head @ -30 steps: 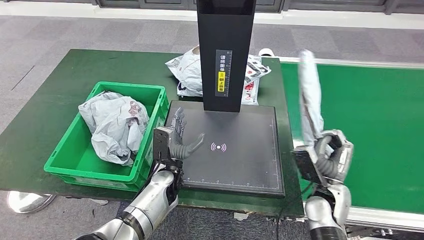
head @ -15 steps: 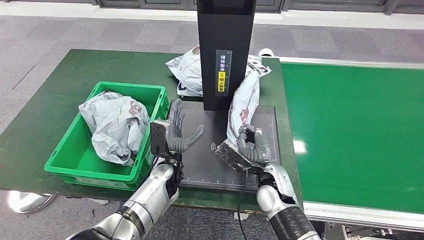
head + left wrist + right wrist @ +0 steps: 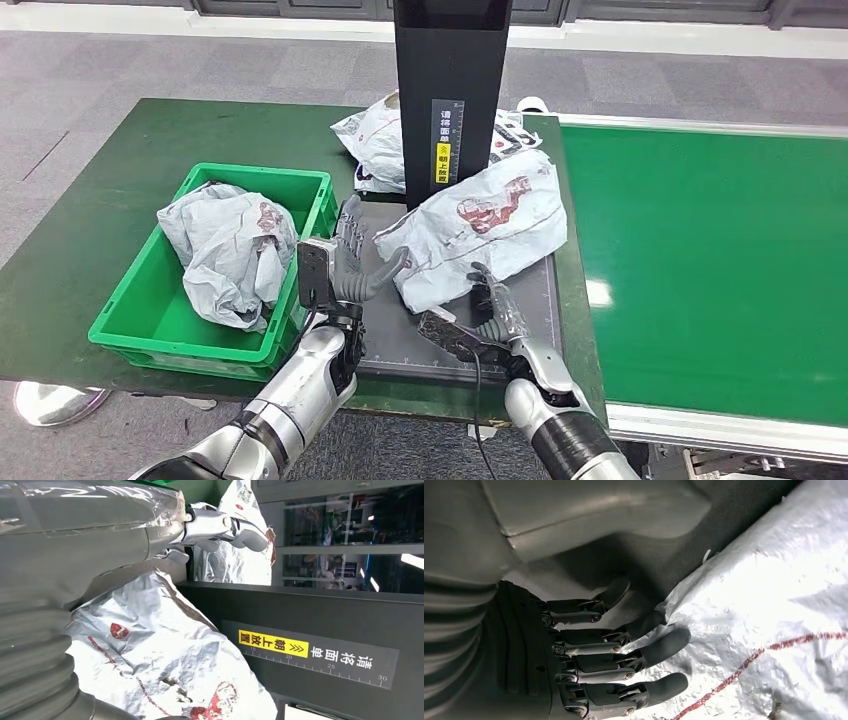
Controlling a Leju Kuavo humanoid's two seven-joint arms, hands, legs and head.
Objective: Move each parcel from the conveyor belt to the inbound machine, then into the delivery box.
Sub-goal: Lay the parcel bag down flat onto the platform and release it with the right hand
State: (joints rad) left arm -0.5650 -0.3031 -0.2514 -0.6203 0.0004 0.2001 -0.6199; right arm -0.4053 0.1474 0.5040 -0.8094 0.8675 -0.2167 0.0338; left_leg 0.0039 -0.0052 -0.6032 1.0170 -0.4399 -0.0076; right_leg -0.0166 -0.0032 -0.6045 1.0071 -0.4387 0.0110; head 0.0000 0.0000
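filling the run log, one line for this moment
parcel on scanner pad | right hand open at its edge | left hand open beside it

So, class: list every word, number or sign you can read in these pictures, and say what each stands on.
"请将面单" on a black label on the black scanner column.
"朝上放置" with arrow marks on the yellow label beside it.
"15", "20", "25", "30" on the ruler scale under the labels.
A white wireless-signal symbol on the black scanner pad.
Red print on the silver parcel: a logo, not legible.
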